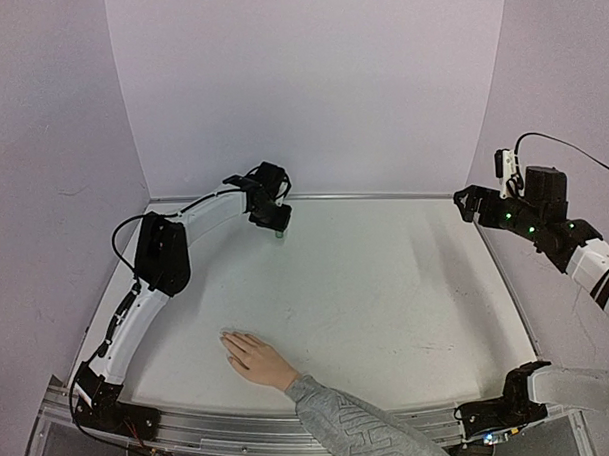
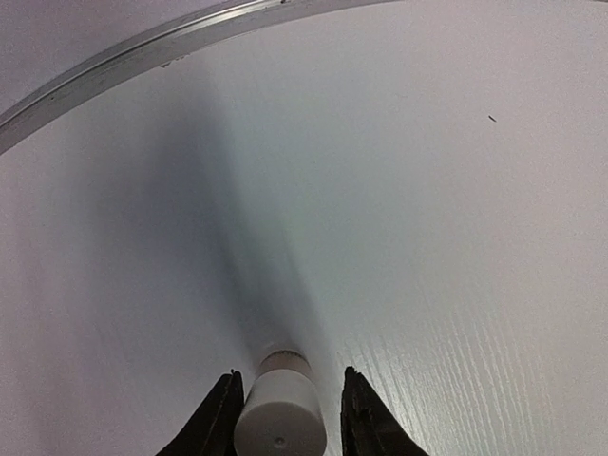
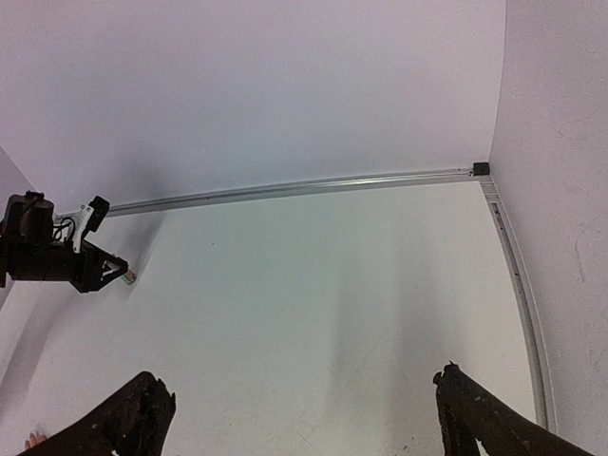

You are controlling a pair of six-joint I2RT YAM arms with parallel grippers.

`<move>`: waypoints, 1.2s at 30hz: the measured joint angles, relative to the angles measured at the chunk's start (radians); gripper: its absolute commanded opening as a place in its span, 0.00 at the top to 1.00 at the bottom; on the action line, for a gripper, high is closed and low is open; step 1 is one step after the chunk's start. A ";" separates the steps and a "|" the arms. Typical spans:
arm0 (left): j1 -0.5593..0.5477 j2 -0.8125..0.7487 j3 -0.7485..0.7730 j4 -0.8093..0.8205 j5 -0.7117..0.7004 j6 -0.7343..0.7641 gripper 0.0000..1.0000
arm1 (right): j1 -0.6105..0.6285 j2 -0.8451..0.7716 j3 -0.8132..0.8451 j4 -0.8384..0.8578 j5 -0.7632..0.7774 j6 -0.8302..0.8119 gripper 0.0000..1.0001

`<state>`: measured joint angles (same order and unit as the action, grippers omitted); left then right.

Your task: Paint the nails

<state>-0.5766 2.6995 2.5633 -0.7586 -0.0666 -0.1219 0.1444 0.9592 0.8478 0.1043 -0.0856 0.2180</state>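
A light-skinned hand [image 1: 255,359] lies flat, palm down, near the table's front edge, its grey patterned sleeve [image 1: 351,426] running off the bottom. The nails [image 1: 227,339] are at the fingertips pointing up-left, too small to make out. Far back, my left gripper [image 1: 277,223] points down over a small white bottle [image 1: 282,232]. In the left wrist view the bottle's white cap [image 2: 280,423] stands between the jaws of the left gripper [image 2: 290,373]; the left finger touches it and a narrow gap shows at the right finger. My right gripper [image 3: 299,418] hangs wide open over the right side, holding nothing.
A metal rail [image 1: 383,195] runs along the table's back edge and another [image 3: 518,285] down the right side. White walls close in the back and both sides. The right arm [image 1: 545,230] is raised by the right wall.
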 measured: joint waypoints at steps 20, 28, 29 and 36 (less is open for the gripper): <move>0.002 -0.296 -0.389 -0.003 0.125 -0.010 1.00 | 0.000 0.023 -0.012 0.041 -0.116 0.011 0.02; 0.003 -0.682 -0.695 0.006 0.420 -0.095 1.00 | 0.135 0.170 -0.034 0.215 -0.269 0.041 0.02; 0.003 -0.729 -0.738 0.017 0.457 -0.108 1.00 | 0.190 0.202 -0.034 0.243 -0.275 0.040 0.02; -0.015 -0.988 -1.034 0.103 0.616 -0.194 1.00 | 0.530 0.505 -0.026 0.542 -0.411 0.061 0.10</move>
<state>-0.5915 1.7111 1.5291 -0.6552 0.5499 -0.3161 0.6746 1.4647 0.8223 0.6460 -0.4969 0.2790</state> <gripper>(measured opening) 0.225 0.957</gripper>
